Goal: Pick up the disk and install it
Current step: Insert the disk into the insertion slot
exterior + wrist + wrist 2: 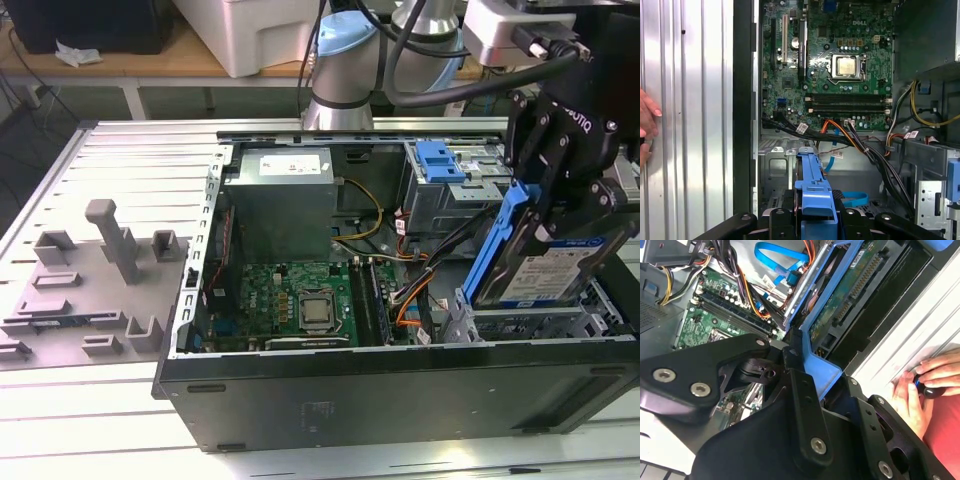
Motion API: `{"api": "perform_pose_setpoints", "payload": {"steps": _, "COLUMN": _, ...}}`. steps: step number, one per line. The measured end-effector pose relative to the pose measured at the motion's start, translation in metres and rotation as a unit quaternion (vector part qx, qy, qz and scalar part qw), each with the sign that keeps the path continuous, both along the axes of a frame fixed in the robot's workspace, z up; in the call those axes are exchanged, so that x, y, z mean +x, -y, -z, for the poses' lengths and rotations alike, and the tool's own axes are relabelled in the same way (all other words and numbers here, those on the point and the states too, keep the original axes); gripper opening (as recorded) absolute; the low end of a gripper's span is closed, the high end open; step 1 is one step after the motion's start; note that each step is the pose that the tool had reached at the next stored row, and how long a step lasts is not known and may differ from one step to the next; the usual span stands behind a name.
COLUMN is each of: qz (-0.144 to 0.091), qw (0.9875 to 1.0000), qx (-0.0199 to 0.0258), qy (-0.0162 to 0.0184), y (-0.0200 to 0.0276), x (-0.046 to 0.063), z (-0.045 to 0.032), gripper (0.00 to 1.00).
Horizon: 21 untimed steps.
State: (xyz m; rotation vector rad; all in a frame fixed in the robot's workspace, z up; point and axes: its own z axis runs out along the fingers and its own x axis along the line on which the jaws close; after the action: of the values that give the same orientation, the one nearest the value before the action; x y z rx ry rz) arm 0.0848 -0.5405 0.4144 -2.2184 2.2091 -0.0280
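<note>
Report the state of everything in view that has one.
gripper, shut on the disk
disk, held tilted over the case, not seated
case, on its side, open
processor, bare, no cooler
hands, holding a small black object

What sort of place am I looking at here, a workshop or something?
Probably a robotics lab or test bench: an opened computer case sits on a slotted metal table, a gripper holds the disk above the case, and grey plastic fixtures lie beside it.
</note>
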Motion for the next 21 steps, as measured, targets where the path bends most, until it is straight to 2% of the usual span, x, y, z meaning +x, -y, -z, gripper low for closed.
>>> {"api": "perform_pose_setpoints", "payload": {"steps": 9, "qz": 0.0, "qw": 1.0, "qx": 0.0, "qy": 0.0001, "y": 0.0, "x": 0.0, "z": 0.0077, "gripper": 0.37}}
{"api": "perform_pose_setpoints", "payload": {"steps": 21, "qz": 0.0, "qw": 1.0, "qx": 0.0, "qy": 0.0001, "y": 0.0, "x": 0.0, "z": 0.0105, "gripper": 0.37}}
